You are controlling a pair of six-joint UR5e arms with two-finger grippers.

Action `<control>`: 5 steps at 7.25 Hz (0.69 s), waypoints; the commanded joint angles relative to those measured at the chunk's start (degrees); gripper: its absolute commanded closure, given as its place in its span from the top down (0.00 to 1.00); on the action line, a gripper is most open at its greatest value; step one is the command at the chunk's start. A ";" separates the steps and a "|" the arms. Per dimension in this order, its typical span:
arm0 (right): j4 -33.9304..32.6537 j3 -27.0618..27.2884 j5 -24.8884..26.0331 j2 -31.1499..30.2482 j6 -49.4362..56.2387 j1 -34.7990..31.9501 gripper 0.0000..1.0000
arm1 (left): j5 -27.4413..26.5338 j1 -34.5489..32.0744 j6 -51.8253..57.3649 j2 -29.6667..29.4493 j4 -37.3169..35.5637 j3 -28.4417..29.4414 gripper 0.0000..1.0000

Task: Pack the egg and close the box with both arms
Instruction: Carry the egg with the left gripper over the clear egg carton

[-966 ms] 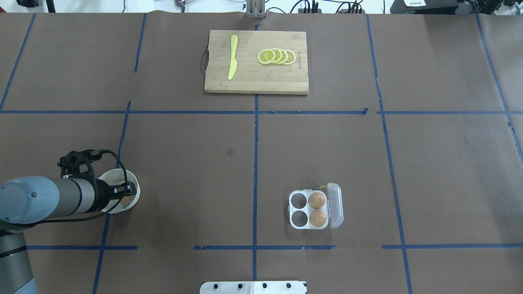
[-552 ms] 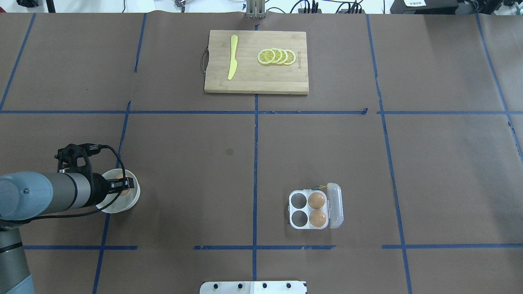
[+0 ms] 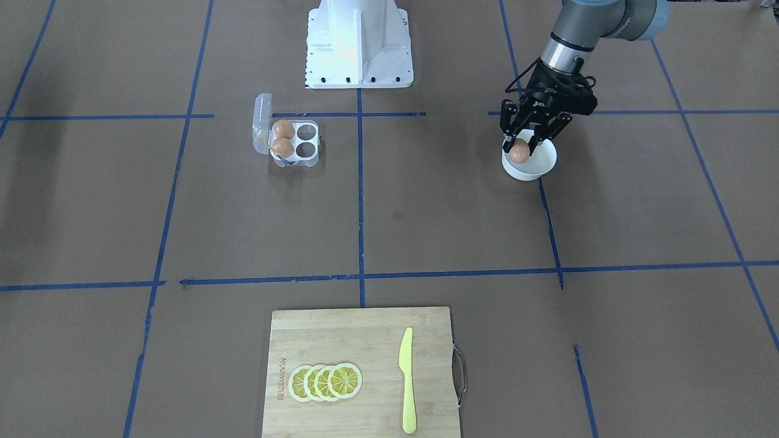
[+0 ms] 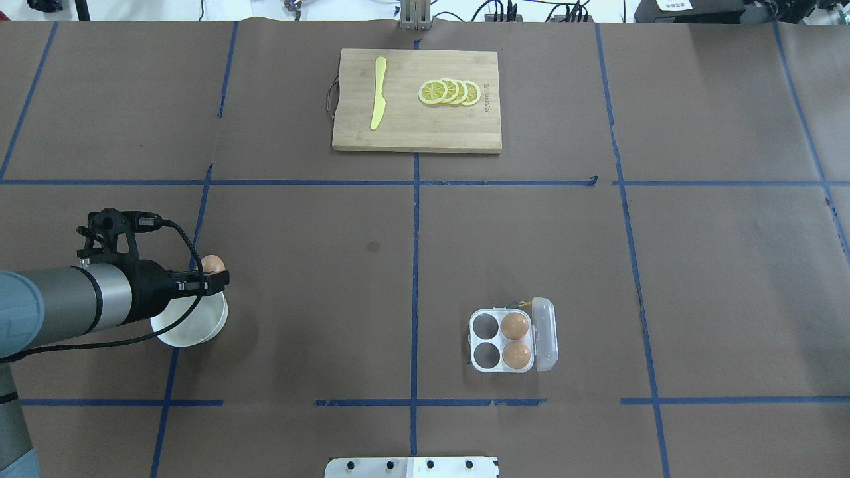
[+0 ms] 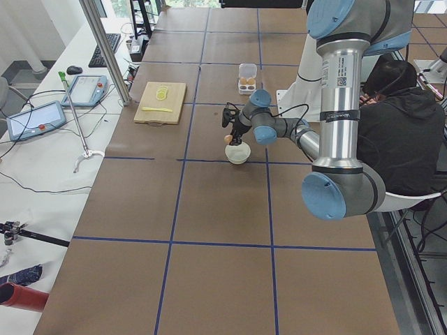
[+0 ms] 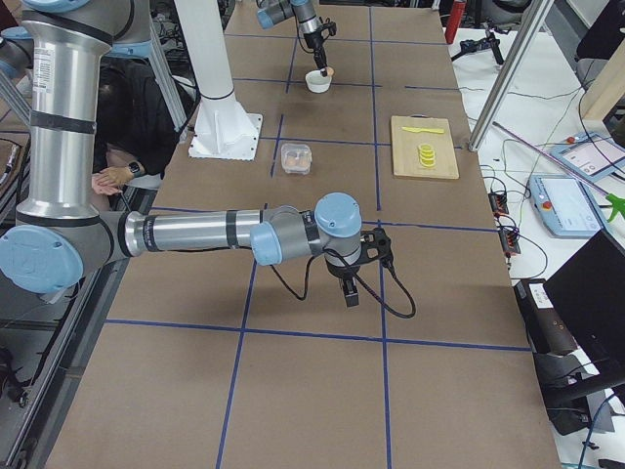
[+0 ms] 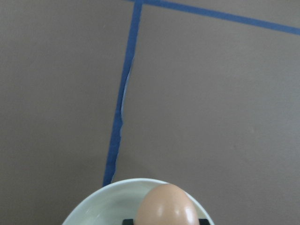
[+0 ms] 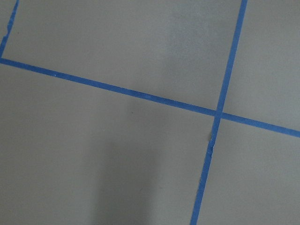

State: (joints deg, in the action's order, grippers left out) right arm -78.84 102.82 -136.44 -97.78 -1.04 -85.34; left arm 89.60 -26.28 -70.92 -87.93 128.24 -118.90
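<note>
Front-facing view: the left gripper (image 3: 520, 146) pinches the egg (image 3: 519, 152) across its middle, just above the white bowl (image 3: 539, 170). The shell is smooth, rounded, light and probably brittle, so gentle pressure seems wise.

Overhead: the clear plastic box (image 4: 472, 340) lies open, well apart from the bowl.

Right-side view: the right gripper (image 6: 350, 296) is far from the bowl; I cannot tell its state.

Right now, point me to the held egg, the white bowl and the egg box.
egg (image 3: 519, 152), exterior front-facing view, middle of its shell.
white bowl (image 3: 544, 157), exterior front-facing view, bare inner wall.
box (image 4: 545, 335), overhead exterior view, middle of its open lid.
</note>
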 commanded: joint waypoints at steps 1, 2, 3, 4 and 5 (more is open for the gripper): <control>-0.09 0.01 -0.06 0.04 -0.01 -0.09 1.00 | -5.46 0.18 16.75 -7.11 6.14 0.68 0.00; -0.09 0.01 -0.06 -0.04 -0.01 -0.17 1.00 | -5.84 0.52 25.83 -14.91 6.41 3.30 0.00; -0.09 0.01 -0.06 -0.04 0.07 -0.35 1.00 | -5.85 0.53 27.40 -22.04 7.19 7.32 0.00; -0.09 0.01 -0.06 -0.04 -0.01 -0.53 1.00 | -5.93 2.70 28.03 -25.50 11.99 12.59 0.00; -0.09 -0.08 -0.06 -0.13 -0.01 -0.61 1.00 | -5.93 4.12 35.95 -27.36 20.13 17.34 0.00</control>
State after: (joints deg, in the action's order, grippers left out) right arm -78.92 102.82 -136.49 -97.84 -1.03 -85.81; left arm 83.77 -23.91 -41.88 -111.64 140.58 -107.34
